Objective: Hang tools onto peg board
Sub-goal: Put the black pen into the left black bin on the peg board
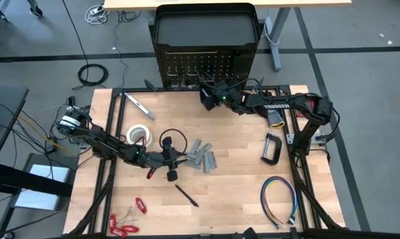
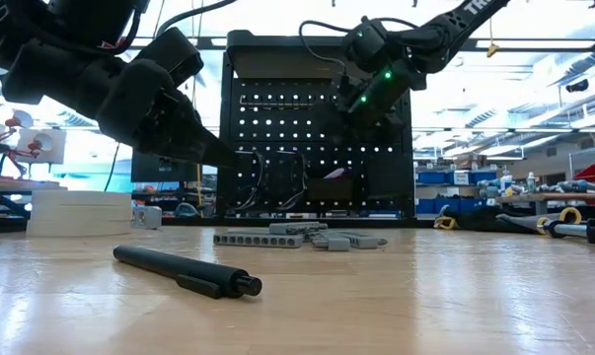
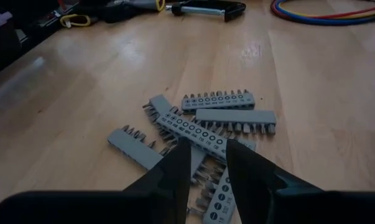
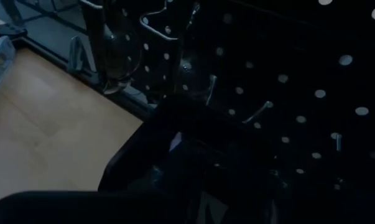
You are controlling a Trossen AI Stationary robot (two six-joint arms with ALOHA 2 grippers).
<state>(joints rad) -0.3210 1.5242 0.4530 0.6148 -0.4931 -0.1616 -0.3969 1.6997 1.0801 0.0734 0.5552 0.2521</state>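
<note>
My left gripper (image 1: 180, 158) (image 3: 209, 167) is open and hovers above a pile of grey metal pieces (image 1: 201, 157) (image 3: 206, 124) lying flat on the table. The arm's own black cable loops above the gripper, and a white tape roll (image 1: 140, 135) lies nearby. The silver bar-shaped tool (image 1: 138, 105), black C-clamp (image 1: 272, 147), dark pen (image 1: 186, 196) (image 2: 184, 270) and red-handled tools (image 1: 123, 222) all lie on the table. My right gripper (image 1: 209, 97) (image 2: 374, 87) is raised in front of the upright black peg board (image 1: 206, 36) (image 2: 317, 128); its fingers are lost in the dark.
A multicoloured wire loop (image 1: 279, 199) lies at the table's near right corner. The peg board's hooks (image 4: 262, 111) stick out toward my right gripper. Bare wood lies in the table's middle, between the grey pieces and the C-clamp.
</note>
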